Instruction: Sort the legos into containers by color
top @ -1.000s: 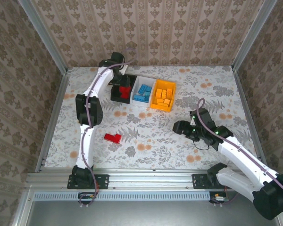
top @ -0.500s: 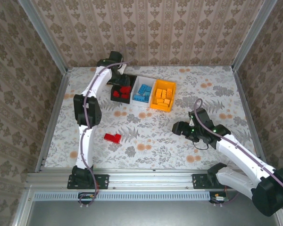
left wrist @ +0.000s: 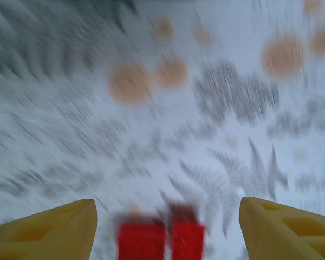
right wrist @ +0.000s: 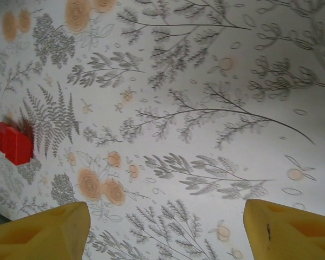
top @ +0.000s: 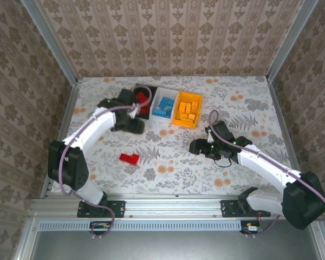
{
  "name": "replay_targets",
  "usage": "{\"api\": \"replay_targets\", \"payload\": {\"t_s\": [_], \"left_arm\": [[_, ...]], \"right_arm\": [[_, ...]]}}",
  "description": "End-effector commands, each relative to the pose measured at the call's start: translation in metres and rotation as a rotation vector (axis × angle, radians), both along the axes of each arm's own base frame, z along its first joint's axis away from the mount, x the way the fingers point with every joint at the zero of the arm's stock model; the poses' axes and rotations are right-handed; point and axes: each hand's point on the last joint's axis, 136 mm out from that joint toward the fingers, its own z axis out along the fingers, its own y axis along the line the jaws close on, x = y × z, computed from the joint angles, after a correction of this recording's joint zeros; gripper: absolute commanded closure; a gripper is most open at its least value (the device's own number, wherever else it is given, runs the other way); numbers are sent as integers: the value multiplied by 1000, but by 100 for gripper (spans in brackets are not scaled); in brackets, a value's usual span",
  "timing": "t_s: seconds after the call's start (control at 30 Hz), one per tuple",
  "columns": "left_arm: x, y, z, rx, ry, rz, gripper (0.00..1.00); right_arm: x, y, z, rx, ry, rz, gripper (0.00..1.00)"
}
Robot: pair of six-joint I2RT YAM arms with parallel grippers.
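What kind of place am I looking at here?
Probably a robot test booth: patterned walls close in a floral table, with left arm and right arm bolted to a metal rail.

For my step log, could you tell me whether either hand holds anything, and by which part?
Nothing is held: the left hand and right hand are both open and empty; a red lego lies loose on the table.
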Motion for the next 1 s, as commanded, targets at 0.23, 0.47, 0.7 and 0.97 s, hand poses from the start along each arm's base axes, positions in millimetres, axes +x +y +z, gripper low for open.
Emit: {"api": "replay_targets", "payload": {"t_s": [0.23, 0.47, 0.7, 0.97], "left_arm": [[-78, -14, -56, -10, 105, 5, 31], [-84, -6, -73, 90, 142, -20, 31], [-73, -9, -75, 102, 109, -32, 32], [-65, -1, -91, 144, 147, -18, 33]], "right_arm": [[2, 31, -10, -1, 13, 80, 24], [0, 34, -8, -3, 2, 85, 23], [-4, 37, -12, 8, 8, 89, 23], [-7, 39, -11, 12, 5, 91, 23]]}}
